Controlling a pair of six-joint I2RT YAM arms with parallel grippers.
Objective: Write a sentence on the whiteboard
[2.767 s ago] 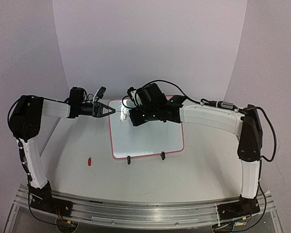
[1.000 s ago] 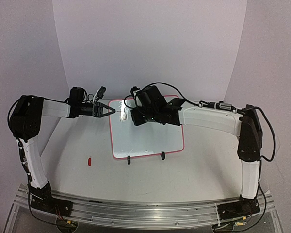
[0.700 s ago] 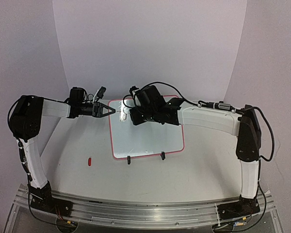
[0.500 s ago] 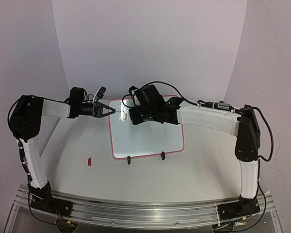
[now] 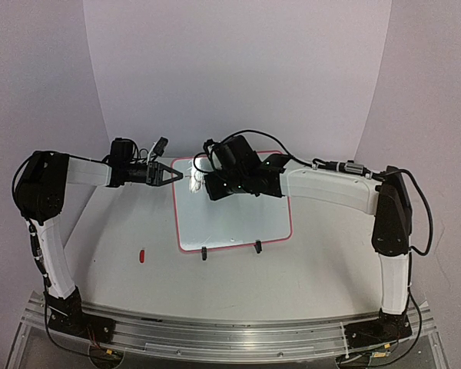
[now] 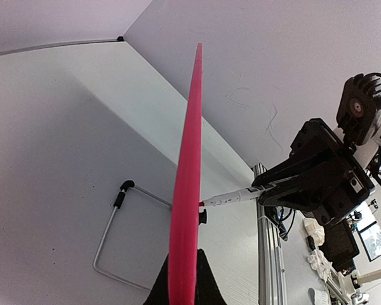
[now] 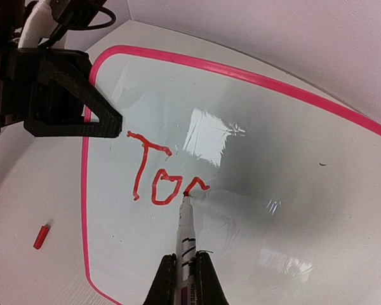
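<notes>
The whiteboard (image 5: 234,223) stands tilted at the table's middle, white with a thin red-pink frame (image 6: 185,184). My left gripper (image 5: 178,176) is shut on the frame's upper left edge, and the same gripper (image 6: 183,289) pinches the frame from both sides. My right gripper (image 7: 185,274) is shut on a white marker (image 7: 186,232) whose red tip touches the board. The sentence (image 7: 157,176) reads "To" in red, followed by a partial curved stroke at the tip. From above, my right gripper (image 5: 209,186) hovers over the board's upper left part.
A red marker cap (image 5: 141,255) lies on the table left of the board, also visible as the cap (image 7: 42,236) in the right wrist view. Two black clip feet (image 5: 203,254) hold the board's near edge. A wire stand (image 6: 111,232) sits behind the board.
My right wrist has crept slightly left over the board with the marker. The left arm has stayed still, holding the frame.
</notes>
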